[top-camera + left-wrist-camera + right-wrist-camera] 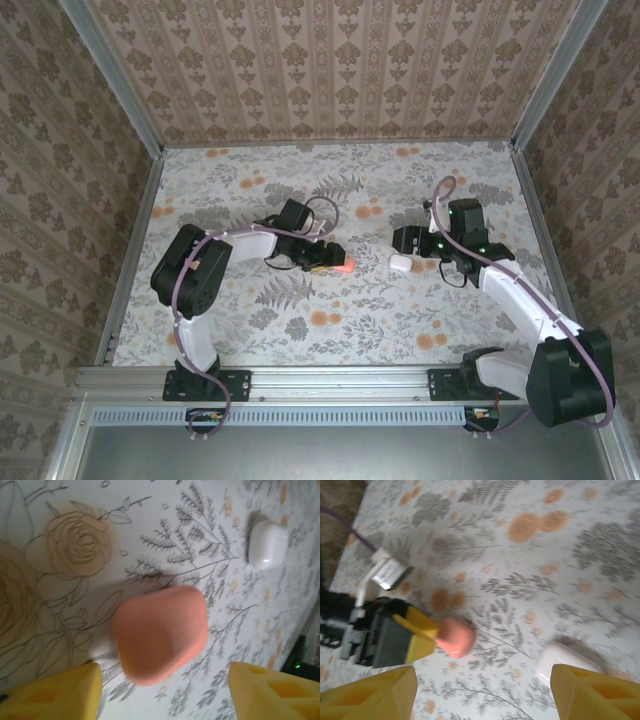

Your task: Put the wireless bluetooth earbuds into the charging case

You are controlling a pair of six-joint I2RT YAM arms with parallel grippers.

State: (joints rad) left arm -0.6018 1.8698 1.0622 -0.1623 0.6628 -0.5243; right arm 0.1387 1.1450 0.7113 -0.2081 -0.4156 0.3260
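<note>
The charging case (160,632) is a smooth, matte coral-red plastic lump, rounded-square with soft corners, and looks closed. It lies mid-worktop (230,345) on a pale sheet printed with grey ferns and orange roses. The left pincer (165,700) is spread wide and grips nothing, the case lying just ahead between its blocky yellow fingertips (60,695); its arm bends low at the elbow. The right pincer (485,700) gapes empty just beside a glossy white pebble-like object (267,544)
</note>
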